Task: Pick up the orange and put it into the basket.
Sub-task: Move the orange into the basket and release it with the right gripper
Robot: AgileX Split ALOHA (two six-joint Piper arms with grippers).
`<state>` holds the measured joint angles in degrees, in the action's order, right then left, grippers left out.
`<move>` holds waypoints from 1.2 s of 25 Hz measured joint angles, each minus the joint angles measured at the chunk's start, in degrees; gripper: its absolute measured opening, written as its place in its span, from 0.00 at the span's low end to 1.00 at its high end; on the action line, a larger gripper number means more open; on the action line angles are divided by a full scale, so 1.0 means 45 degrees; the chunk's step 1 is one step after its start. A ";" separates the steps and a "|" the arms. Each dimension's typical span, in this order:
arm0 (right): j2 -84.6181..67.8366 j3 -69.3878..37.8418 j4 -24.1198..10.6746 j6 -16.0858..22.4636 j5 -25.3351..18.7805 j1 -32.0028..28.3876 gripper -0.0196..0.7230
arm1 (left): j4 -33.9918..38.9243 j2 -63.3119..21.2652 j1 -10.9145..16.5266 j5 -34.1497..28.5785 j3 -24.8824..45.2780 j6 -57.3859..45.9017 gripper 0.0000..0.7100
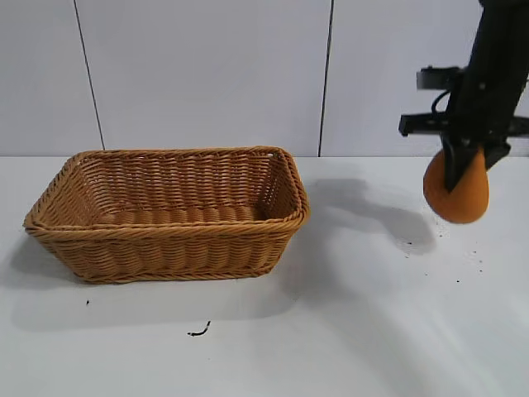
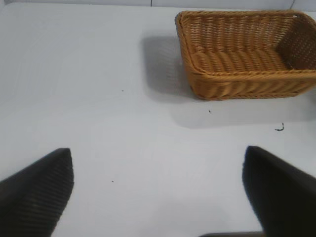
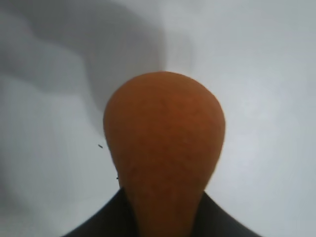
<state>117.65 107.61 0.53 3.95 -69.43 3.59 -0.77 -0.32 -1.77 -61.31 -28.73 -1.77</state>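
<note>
The orange (image 1: 459, 192) is pear-shaped and matte. It hangs in the air at the right of the table, held by its narrow top in my right gripper (image 1: 464, 159), which is shut on it. In the right wrist view the orange (image 3: 164, 148) fills the middle, its narrow end between the dark fingers (image 3: 106, 219). The tan wicker basket (image 1: 169, 231) stands empty at the left centre of the table, well left of the orange. It also shows in the left wrist view (image 2: 232, 86). My left gripper (image 2: 158, 190) is open and empty over bare table, away from the basket.
A white table (image 1: 364, 331) bears small dark specks near the right side and a small dark scrap (image 1: 198, 332) in front of the basket. A white panelled wall (image 1: 207, 74) stands behind.
</note>
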 joint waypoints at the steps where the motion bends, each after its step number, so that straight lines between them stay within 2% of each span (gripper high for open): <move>1: -0.0050 0.0120 0.0091 0.0000 -0.0015 0.0035 0.12 | 0.0000 0.0000 0.0000 0.0000 0.0000 0.0000 0.94; 6: -0.0112 0.0321 0.0175 0.0006 -0.0077 0.0842 0.12 | 0.0000 0.0000 0.0000 0.0000 0.0000 0.0000 0.94; 15: -0.0112 0.0321 0.0268 0.0513 0.0056 0.3870 0.12 | 0.0000 0.0000 0.0000 0.0000 0.0000 0.0000 0.94; 24: 0.0564 0.0336 0.0205 0.1389 0.2040 0.6597 0.12 | 0.0000 0.0000 0.0000 0.0000 0.0000 0.0000 0.94; 30: 0.2098 0.0336 0.0107 0.1723 0.3361 0.7092 0.12 | 0.0000 0.0000 0.0000 0.0000 0.0000 0.0000 0.94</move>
<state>127.09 109.13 1.01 11.71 -54.31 35.50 -0.77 -0.32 -1.77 -61.31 -28.73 -1.77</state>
